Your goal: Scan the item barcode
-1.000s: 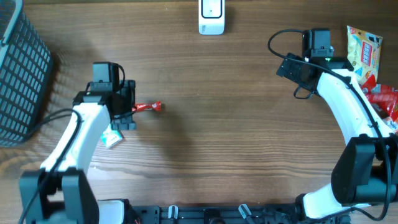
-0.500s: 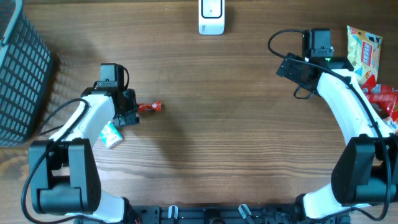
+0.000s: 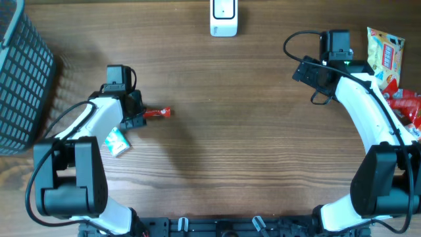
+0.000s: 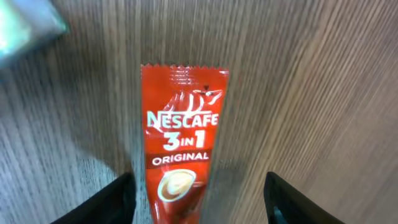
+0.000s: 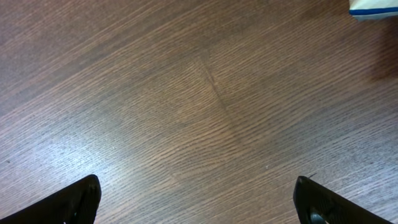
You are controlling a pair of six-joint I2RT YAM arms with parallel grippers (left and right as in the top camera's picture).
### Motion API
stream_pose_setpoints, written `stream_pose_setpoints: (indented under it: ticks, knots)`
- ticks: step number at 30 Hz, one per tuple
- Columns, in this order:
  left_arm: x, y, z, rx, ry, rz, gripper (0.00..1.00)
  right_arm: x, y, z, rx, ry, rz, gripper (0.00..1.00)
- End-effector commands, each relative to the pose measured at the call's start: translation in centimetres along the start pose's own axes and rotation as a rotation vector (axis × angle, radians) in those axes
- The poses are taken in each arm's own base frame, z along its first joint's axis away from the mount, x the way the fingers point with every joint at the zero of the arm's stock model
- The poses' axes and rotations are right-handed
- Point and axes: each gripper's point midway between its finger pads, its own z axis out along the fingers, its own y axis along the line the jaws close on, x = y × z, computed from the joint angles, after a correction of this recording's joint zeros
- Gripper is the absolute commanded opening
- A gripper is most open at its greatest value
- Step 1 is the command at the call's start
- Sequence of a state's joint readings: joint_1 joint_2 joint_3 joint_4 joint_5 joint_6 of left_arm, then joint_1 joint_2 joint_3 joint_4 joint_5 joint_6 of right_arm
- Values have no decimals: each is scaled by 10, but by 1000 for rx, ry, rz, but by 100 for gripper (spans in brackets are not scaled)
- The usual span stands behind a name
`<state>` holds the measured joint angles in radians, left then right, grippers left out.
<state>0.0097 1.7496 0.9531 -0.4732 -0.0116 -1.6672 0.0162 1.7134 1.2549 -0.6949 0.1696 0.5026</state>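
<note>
A red Nescafe 3-in-1 sachet (image 4: 180, 137) lies flat on the wood. In the overhead view this sachet (image 3: 158, 112) is left of centre. My left gripper (image 4: 196, 205) straddles the sachet's near end, jaws partly closed. The left finger (image 4: 115, 202) is close to the sachet's edge and the right finger (image 4: 289, 202) stands clear of it. Overhead, the left gripper (image 3: 135, 117) covers that end. The white barcode scanner (image 3: 223, 18) stands at the table's far edge. My right gripper (image 5: 199, 205) is open over bare wood, also seen overhead as the right gripper (image 3: 310, 74).
A green-and-white sachet (image 3: 117, 141) lies just beside my left arm. A dark mesh basket (image 3: 20, 72) fills the far left corner. Snack bags (image 3: 385, 56) and red packets (image 3: 404, 105) pile up at the right edge.
My left gripper's jaws have narrowed around the sachet's end and the left arm has shifted its pose. The sachet and the right arm have stayed put.
</note>
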Motion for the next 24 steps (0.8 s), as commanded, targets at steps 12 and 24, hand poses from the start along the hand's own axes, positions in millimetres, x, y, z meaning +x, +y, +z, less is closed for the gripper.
stream_pose_setpoints:
  ticks: [12, 24]
  knots:
    - [-20, 11, 15, -51, -35, -23, 8, -5, -2, -4, 13, -25, -2, 100]
    - [-26, 11, 14, -53, -45, 72, 4, -5, -2, -4, 13, -25, -2, 100]
